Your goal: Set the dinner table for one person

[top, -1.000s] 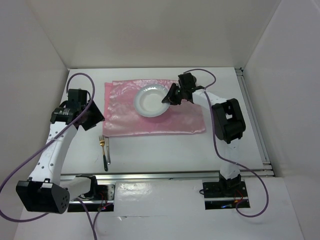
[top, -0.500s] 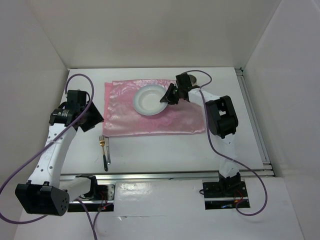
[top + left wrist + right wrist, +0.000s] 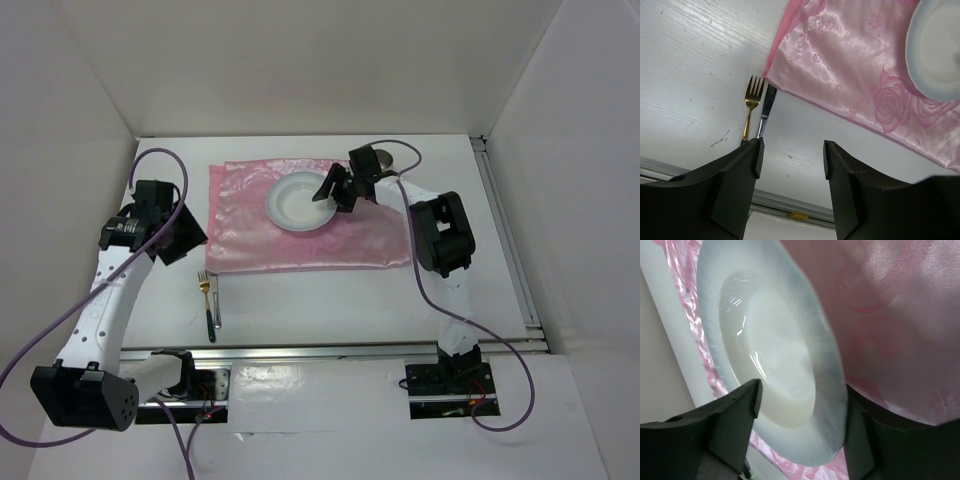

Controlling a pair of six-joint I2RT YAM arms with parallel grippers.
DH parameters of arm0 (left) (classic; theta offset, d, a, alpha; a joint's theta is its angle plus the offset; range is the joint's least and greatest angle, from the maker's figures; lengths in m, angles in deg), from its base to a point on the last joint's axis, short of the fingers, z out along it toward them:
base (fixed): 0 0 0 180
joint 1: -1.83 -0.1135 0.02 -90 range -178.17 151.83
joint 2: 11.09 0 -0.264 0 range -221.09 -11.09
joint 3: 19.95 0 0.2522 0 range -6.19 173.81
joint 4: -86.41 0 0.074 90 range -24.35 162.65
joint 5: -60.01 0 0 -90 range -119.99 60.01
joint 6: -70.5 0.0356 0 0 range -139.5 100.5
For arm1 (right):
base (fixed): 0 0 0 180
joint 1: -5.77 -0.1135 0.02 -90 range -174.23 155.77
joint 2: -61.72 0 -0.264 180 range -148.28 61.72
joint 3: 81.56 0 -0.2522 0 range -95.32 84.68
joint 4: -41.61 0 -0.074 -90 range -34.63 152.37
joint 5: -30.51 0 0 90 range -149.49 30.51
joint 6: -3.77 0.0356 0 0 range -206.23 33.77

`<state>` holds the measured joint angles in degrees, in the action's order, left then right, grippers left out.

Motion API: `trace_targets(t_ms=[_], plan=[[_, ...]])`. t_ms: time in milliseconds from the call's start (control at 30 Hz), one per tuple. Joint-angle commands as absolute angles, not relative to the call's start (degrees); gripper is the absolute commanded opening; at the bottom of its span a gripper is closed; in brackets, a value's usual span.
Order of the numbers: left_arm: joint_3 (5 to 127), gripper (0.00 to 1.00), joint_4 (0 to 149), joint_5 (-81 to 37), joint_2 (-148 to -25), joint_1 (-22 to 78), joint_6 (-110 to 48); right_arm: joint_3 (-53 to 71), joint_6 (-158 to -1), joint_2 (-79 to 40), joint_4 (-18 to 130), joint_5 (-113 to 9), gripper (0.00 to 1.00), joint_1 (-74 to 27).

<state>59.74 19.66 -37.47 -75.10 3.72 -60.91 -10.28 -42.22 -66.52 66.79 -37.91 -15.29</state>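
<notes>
A white plate (image 3: 298, 201) lies on the pink shiny mat (image 3: 300, 245) at the back of the dinner table (image 3: 330, 300). My right gripper (image 3: 329, 191) is open and straddles the plate's right rim (image 3: 832, 390): one finger hangs over the plate's well, the other sits behind the rim on the mat (image 3: 900, 315). A gold fork (image 3: 204, 286) and a knife (image 3: 214, 302) lie side by side off the mat's front left corner. My left gripper (image 3: 186, 240) hovers open and empty above the table, with the fork (image 3: 752, 100), knife (image 3: 766, 107), mat (image 3: 840, 65) and plate (image 3: 940, 50) ahead of its fingers.
A small round grey thing (image 3: 384, 158) stands just behind the right wrist at the mat's back right corner. Metal rails (image 3: 510, 250) run along the table's right and near edges. White walls close in the left, back and right sides.
My right gripper's jaws have spread apart around the plate's rim, after shifting the plate slightly left and back. The left arm has hardly moved.
</notes>
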Motion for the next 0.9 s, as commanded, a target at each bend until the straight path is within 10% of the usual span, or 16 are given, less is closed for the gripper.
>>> trace_targets(t_ms=[0, 200, 867], plan=[[59.73, 0.68, 18.43, -40.00, -76.47, 3.33, -62.65, -14.03, -43.16, -65.98, 67.58, -39.53, 0.71, -16.64], [59.20, 0.65, 15.35, -39.39, -82.00, 3.33, -63.26, -16.39, -46.85, -64.23, 76.36, -47.79, 1.00, -18.57], [43.04, 0.60, 15.51, -35.88, -87.90, 3.33, -75.83, -3.31, -49.58, -45.51, 79.54, -58.61, 1.00, -20.77]])
